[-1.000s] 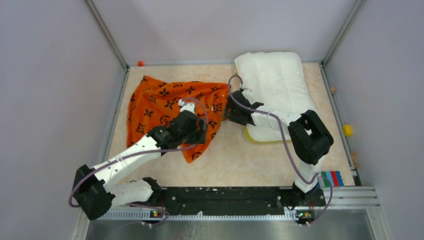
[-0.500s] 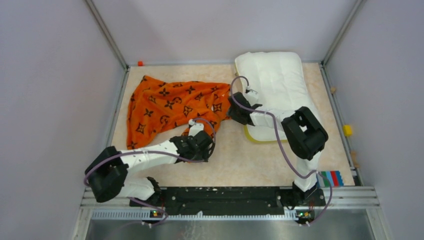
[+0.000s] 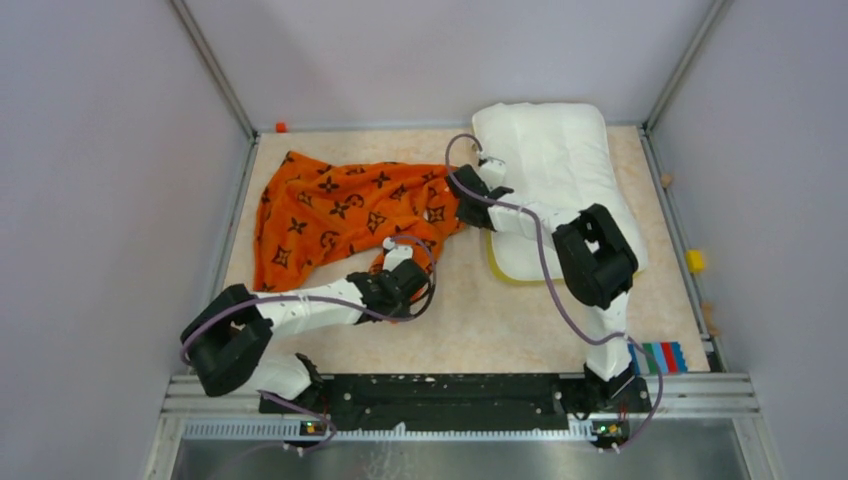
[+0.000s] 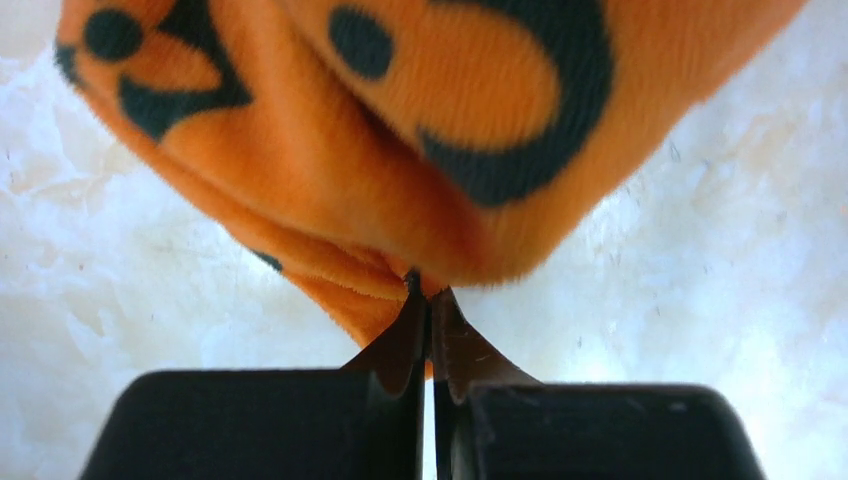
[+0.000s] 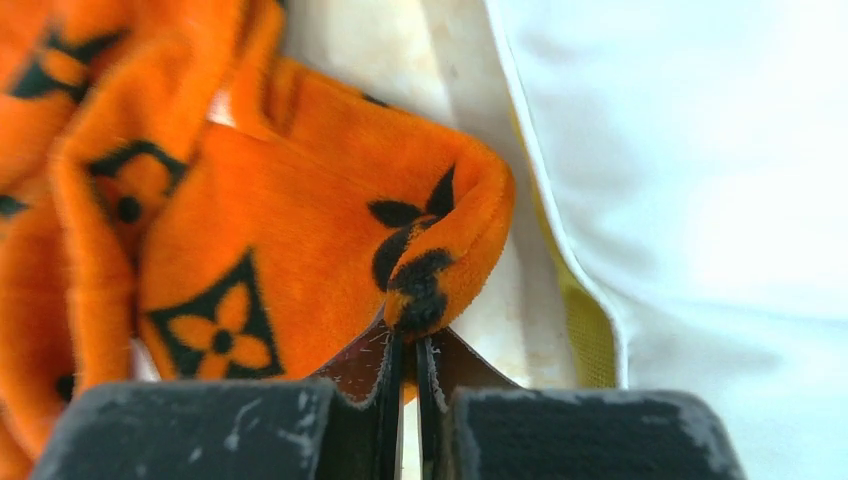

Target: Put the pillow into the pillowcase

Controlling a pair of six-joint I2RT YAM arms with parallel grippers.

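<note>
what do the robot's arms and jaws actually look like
Both the left arm and right arm have white links joined by bulky black housings, and a purple cable loops along each. The jaws are black blocks tapering to thin pointed tips; the right pair is scuffed with pale marks.

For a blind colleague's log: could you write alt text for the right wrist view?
The right gripper is shut on a folded corner of the orange pillowcase. The white pillow, yellow-trimmed, fills the picture's right side, on a pale table.
</note>
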